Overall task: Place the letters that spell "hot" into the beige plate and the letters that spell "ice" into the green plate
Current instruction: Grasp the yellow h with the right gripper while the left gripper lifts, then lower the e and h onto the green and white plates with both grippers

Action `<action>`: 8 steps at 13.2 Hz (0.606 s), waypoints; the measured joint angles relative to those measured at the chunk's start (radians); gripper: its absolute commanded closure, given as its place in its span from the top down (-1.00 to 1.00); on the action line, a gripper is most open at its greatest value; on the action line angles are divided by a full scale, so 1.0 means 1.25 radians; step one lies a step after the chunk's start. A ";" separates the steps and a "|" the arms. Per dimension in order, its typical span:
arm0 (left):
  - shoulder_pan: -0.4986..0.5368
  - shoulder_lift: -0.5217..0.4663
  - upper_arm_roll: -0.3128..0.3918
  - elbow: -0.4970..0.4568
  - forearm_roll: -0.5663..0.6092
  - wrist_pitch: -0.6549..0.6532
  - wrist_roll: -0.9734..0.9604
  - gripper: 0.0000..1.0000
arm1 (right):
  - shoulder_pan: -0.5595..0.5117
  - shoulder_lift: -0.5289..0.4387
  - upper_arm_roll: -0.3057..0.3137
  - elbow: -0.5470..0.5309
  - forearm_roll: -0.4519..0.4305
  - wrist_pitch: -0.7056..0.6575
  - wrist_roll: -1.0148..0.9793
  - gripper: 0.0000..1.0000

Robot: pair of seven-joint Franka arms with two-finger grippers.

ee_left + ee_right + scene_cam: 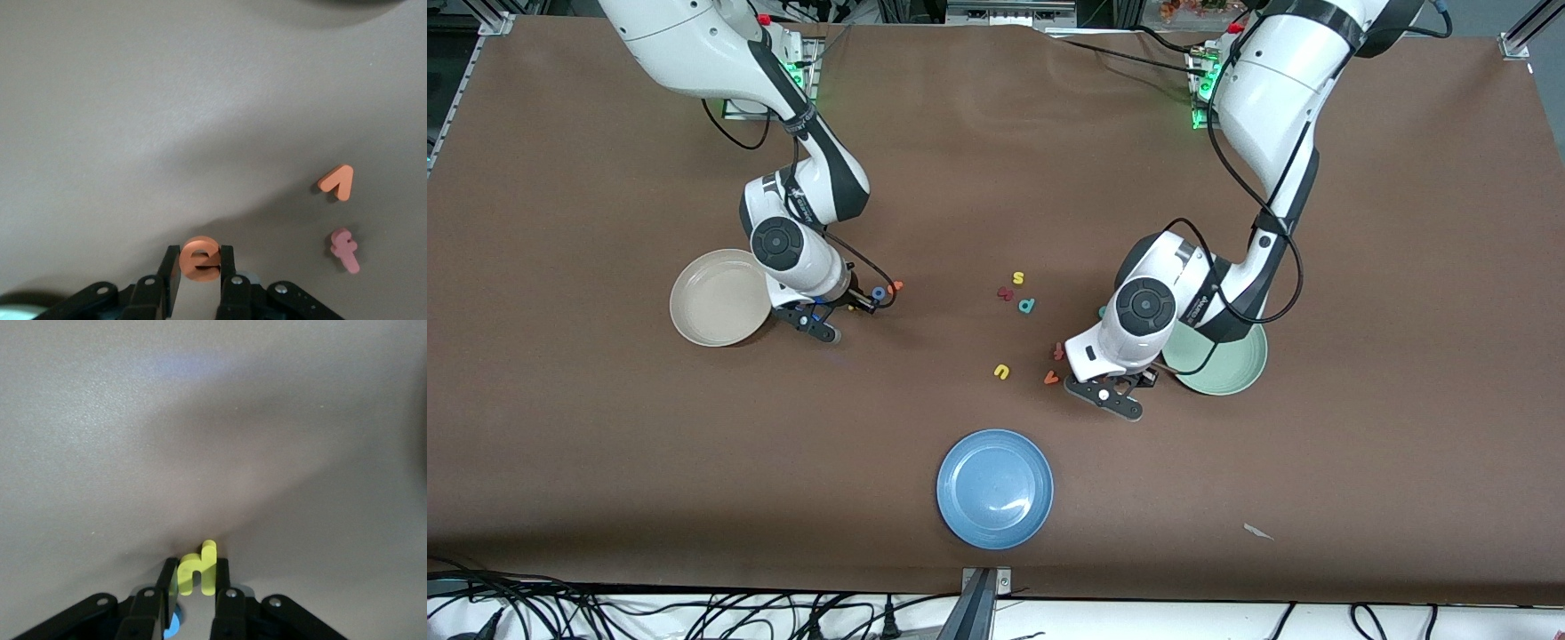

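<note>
Front view, right arm: bent down from its base, the right gripper (860,302) low beside the beige plate (703,307), on the plate's side toward the left arm's end; blue o (879,292) and orange t (896,286) lie just by it.
Front view, left arm: elbow folded over the green plate (1240,369), the left gripper (1143,379) at that plate's edge; orange v (1051,378) and red-orange f (1059,351) lie nearby.
Left wrist view: fingers (227,267) clamped on the orange e (199,259), above the table.
Right wrist view: fingers (221,583) pressed against the yellow h (198,569), which stands upright between them.
</note>
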 measured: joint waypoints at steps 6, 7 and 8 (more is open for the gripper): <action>0.036 -0.055 0.002 -0.077 0.000 -0.011 -0.001 -0.88 | -0.001 -0.072 -0.055 0.087 -0.002 -0.258 -0.047 -0.68; 0.038 -0.070 0.002 -0.098 0.000 -0.011 -0.001 -0.89 | -0.001 -0.096 -0.079 0.110 -0.002 -0.335 -0.087 -0.68; 0.039 -0.084 0.002 -0.117 0.000 -0.011 -0.001 -0.89 | -0.002 -0.118 -0.109 0.123 -0.003 -0.391 -0.141 -0.68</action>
